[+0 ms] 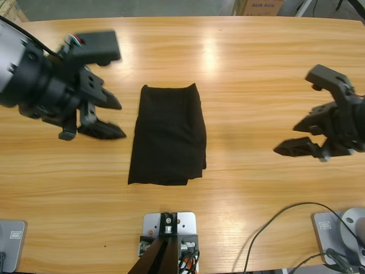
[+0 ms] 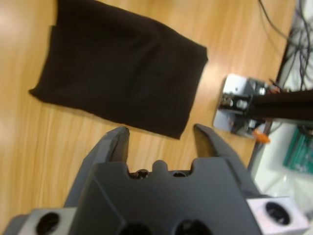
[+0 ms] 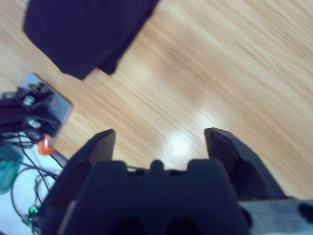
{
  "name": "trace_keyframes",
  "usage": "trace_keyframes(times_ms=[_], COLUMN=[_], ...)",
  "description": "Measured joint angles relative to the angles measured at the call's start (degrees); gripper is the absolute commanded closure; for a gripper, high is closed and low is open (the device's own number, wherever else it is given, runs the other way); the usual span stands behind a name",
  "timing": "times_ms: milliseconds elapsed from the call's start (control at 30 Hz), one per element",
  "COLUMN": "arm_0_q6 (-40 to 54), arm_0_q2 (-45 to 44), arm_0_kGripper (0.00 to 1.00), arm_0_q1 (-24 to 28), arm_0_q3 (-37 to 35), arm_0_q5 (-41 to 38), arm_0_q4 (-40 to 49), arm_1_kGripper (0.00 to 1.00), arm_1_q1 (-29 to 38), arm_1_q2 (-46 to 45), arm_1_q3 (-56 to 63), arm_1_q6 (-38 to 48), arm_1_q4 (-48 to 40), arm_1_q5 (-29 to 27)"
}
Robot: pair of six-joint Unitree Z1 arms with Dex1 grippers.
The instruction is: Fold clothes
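Note:
The clothes (image 1: 169, 134) are one black shirt folded into a tall rectangle, lying flat on the wooden table (image 1: 245, 74) near the middle; collar, buttons and lettering are hidden. The shirt (image 2: 122, 63) fills the upper part of the left wrist view, and a corner of the shirt (image 3: 83, 29) shows at the right wrist view's top left. My left gripper (image 1: 117, 119) hovers open just left of the shirt, holding nothing. My right gripper (image 1: 285, 141) is open far to the right, well apart from the cloth. Left gripper (image 2: 161, 139) and right gripper (image 3: 159, 139) both show bare wood between the jaws.
Cables (image 1: 274, 228) loop over the table's near right part. Bare wood lies between the shirt and the right gripper and along the far side. Cardboard boxes (image 1: 259, 7) stand beyond the far edge.

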Motion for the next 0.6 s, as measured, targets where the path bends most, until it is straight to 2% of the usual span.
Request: trace_keyframes(times_ms=[233,367,600], arm_0_q6=[12.0,13.5,15.8], arm_0_q2=[11.6,16.9,20.8], arm_0_kGripper=[0.004,0.004,0.004], arm_0_q1=[-5.4,-8.5,-9.5], arm_0_q3=[-7.5,-7.9,-11.1], arm_0_q5=[2.1,8.8,16.1], arm_0_q4=[4.9,5.4,5.6], arm_1_kGripper=[0.0,0.0,0.0], arm_1_q1=[0.0,0.0,0.0], arm_1_q2=[-3.1,-3.2,-3.0], arm_1_q3=[0.0,0.0,0.0], arm_1_q6=[-0.2,0.2,0.7], arm_1_q4=[2.7,2.8,2.6], arm_1_q5=[-1.4,-1.4,-1.5])
